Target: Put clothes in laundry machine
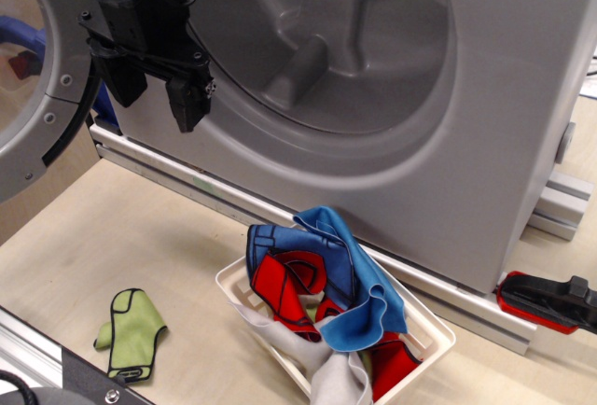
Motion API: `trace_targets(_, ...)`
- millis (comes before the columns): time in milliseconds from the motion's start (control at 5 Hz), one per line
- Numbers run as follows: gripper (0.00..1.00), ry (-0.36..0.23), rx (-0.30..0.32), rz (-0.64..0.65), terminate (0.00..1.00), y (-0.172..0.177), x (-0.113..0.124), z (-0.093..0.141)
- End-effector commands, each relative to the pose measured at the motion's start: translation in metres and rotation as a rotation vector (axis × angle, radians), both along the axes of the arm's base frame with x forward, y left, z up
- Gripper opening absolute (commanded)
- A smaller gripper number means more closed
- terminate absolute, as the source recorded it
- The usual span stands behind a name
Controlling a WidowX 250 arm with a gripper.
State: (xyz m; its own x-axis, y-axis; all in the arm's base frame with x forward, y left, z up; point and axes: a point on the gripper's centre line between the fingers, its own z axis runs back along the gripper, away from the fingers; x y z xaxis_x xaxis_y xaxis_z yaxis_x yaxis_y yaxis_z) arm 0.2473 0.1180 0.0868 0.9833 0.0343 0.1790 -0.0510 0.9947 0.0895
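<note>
The light-grey laundry machine (485, 125) fills the back, its round drum opening (326, 41) empty and its round windowed door (37, 69) swung open at the left. My black gripper (154, 97) hangs open and empty in front of the drum's left rim. Below, the white lattice basket (434, 335) holds a bright blue cloth (359, 284), a red cloth with dark trim (284, 288) and a light-grey cloth (336, 382). A lime green cloth (131, 335) lies on the wooden table at the front left, outside the basket.
An aluminium rail (233, 200) runs along the washer's base. A red and black clamp (546, 304) sits at the right. A metal frame edge (47, 363) crosses the front left corner.
</note>
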Motion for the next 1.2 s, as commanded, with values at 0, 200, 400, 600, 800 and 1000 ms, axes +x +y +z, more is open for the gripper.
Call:
trace_targets(0,1.0,0.0,0.0,0.0,0.0,0.0,0.0,0.0)
trace_targets(200,1.0,-0.02,-0.064,0.25,0.0,-0.039,-0.017,-0.003)
trace_targets(400,1.0,0.051,-0.121,0.43,0.0,-0.069,-0.026,-0.003)
trace_targets(600,1.0,0.057,-0.198,0.551,0.0,-0.086,-0.019,-0.003)
trace_targets(800,1.0,0.017,-0.253,0.606,0.0,-0.105,-0.012,-0.013)
trace_targets(1000,1.0,-0.007,-0.323,0.568,0.0,-0.122,-0.007,-0.02)
